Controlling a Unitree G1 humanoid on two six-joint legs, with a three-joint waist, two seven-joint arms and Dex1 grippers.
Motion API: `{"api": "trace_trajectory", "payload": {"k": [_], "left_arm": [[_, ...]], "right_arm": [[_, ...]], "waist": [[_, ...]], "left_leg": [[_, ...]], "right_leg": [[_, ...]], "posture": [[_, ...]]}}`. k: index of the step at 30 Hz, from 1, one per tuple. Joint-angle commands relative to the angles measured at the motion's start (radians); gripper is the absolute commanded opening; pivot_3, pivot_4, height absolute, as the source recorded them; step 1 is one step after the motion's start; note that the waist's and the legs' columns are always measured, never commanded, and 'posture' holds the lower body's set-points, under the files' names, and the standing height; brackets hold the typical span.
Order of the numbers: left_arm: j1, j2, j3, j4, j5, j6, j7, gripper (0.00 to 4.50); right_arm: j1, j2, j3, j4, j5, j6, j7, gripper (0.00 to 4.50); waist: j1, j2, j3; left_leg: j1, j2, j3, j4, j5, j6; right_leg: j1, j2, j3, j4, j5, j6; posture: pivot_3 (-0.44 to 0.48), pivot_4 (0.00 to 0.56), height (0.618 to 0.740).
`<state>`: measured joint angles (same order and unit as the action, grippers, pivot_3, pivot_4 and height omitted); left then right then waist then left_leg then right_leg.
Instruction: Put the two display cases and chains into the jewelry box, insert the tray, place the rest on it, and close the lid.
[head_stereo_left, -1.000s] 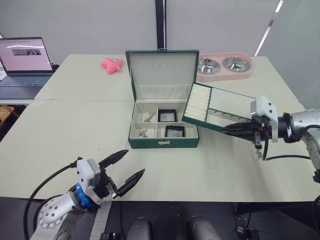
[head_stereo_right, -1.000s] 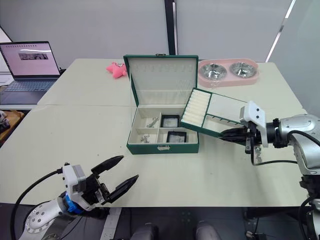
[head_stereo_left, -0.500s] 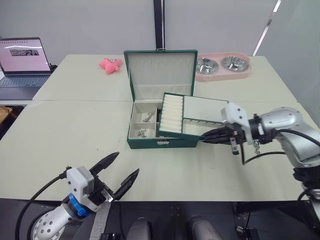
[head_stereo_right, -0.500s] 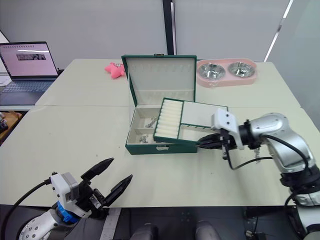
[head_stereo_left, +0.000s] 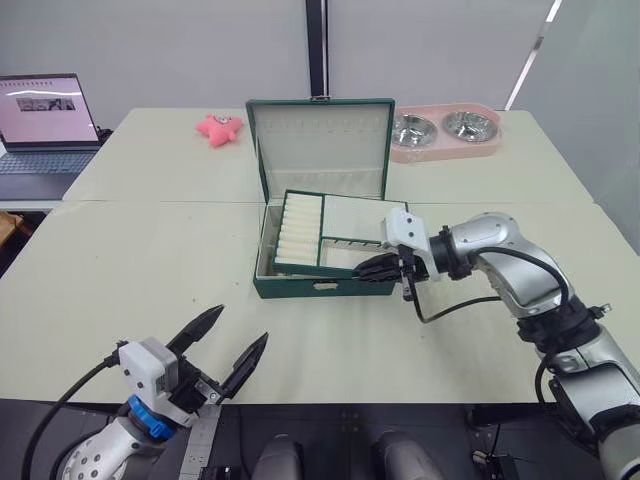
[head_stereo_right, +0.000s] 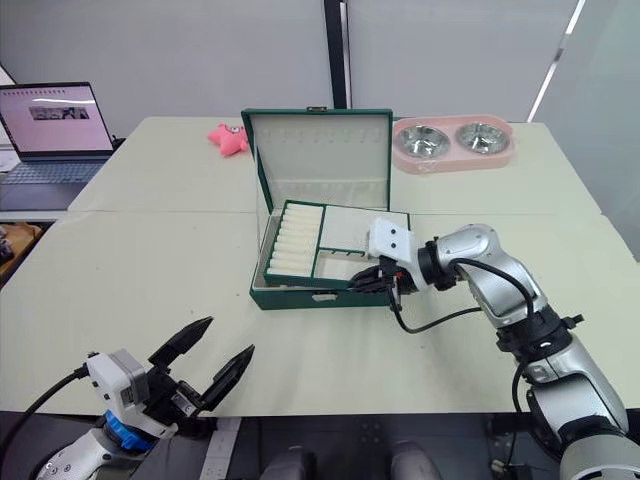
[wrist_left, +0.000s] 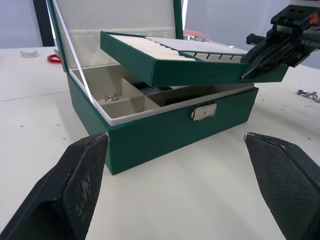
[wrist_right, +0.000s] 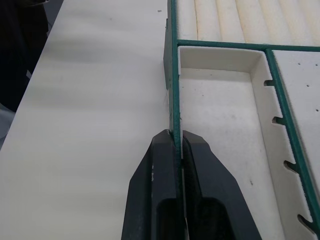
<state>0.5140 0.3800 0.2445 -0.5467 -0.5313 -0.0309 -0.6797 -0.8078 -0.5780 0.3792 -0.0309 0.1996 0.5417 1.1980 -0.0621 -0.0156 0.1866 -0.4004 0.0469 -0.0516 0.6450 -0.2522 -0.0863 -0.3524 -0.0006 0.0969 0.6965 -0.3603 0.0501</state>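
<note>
The right hand (head_stereo_right: 385, 279) is pinching the tray (head_stereo_left: 322, 232) by its front rim near the right corner, the two black fingers (wrist_right: 165, 165) closed on either side of the thin green wall, and is holding it over the open jewelry box (head_stereo_left: 300, 285). The tray is not seated yet: in the left wrist view it is hanging tilted above the box mouth, its held end low near the box's right wall and its far end raised clear of the rim, with the compartments beneath showing in the gap. A chain (wrist_left: 112, 97) is lying in one of those compartments, and something dark farther in looks like one of the display cases, though it is too hidden to be sure. The lid (head_stereo_left: 320, 148) is standing upright behind.

To seat it well, the tray probably needs levelling first, so that its four corners line up with the box walls before it goes down; lowering it while tilted risks wedging one edge against the cream lining. A slow, straight descent seems wise, since the grip is on one rim only and the tray could pivot. The fingers should let go only once it is resting flat.

The left hand (head_stereo_left: 222, 346) is hovering near the front edge of the tabletop (head_stereo_left: 150, 260), its fingers spread apart and carrying nothing. Another short chain (wrist_left: 308, 93) is lying on the tabletop beyond the right hand.
</note>
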Motion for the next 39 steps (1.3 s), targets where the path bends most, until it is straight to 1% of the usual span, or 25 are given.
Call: {"api": "trace_trajectory", "payload": {"k": [1,7,13,22,32,39], "left_arm": [[0.011,-0.016,0.013,-0.029,-0.016,-0.022,0.008,4.50],[0.009,-0.015,0.016,-0.029,-0.019,-0.022,0.015,4.50],[0.018,-0.015,0.016,-0.050,-0.021,-0.016,0.029,4.50],[0.023,-0.017,0.013,-0.058,-0.013,-0.018,0.044,4.50],[0.016,-0.026,0.000,-0.052,-0.003,-0.024,0.044,4.50],[0.016,-0.031,-0.001,-0.043,0.001,-0.032,0.038,4.50]], "right_arm": [[-0.056,0.023,0.014,0.011,-0.045,-0.021,-0.024,0.03],[-0.115,0.079,0.058,0.087,-0.106,-0.043,-0.030,0.03],[-0.140,0.126,0.077,0.106,-0.121,-0.042,-0.016,0.03],[-0.154,0.134,0.107,0.138,-0.163,-0.040,-0.005,0.03],[-0.189,0.159,0.090,0.204,-0.158,-0.047,0.000,0.03],[-0.206,0.169,0.103,0.257,-0.164,-0.068,0.022,0.03]], "waist": [[-0.002,0.000,0.000],[-0.006,0.000,0.000],[-0.010,0.000,0.000],[-0.016,0.000,0.000],[-0.021,0.000,0.000],[-0.021,0.000,0.000]], "left_leg": [[0.000,0.000,0.000,0.000,0.000,0.000],[0.000,0.000,0.000,0.000,0.000,0.000],[0.000,0.000,0.000,0.000,0.000,0.000],[0.000,0.000,-0.001,0.000,0.000,0.000],[0.000,0.000,-0.001,0.000,0.000,0.000],[0.000,0.000,-0.001,0.000,0.000,0.000]], "right_leg": [[0.000,0.000,0.000,0.000,0.000,0.000],[0.000,0.000,0.000,0.000,0.000,0.000],[0.000,0.000,0.000,0.001,0.000,0.000],[0.000,0.000,0.000,0.001,0.000,0.000],[0.000,0.000,0.000,0.001,0.000,0.000],[0.000,0.000,0.000,0.001,0.000,0.000]], "posture": [[0.000,0.150,0.740],[0.000,0.150,0.740],[0.000,0.150,0.740],[0.000,0.150,0.740],[0.000,0.150,0.740],[0.000,0.150,0.740]]}}
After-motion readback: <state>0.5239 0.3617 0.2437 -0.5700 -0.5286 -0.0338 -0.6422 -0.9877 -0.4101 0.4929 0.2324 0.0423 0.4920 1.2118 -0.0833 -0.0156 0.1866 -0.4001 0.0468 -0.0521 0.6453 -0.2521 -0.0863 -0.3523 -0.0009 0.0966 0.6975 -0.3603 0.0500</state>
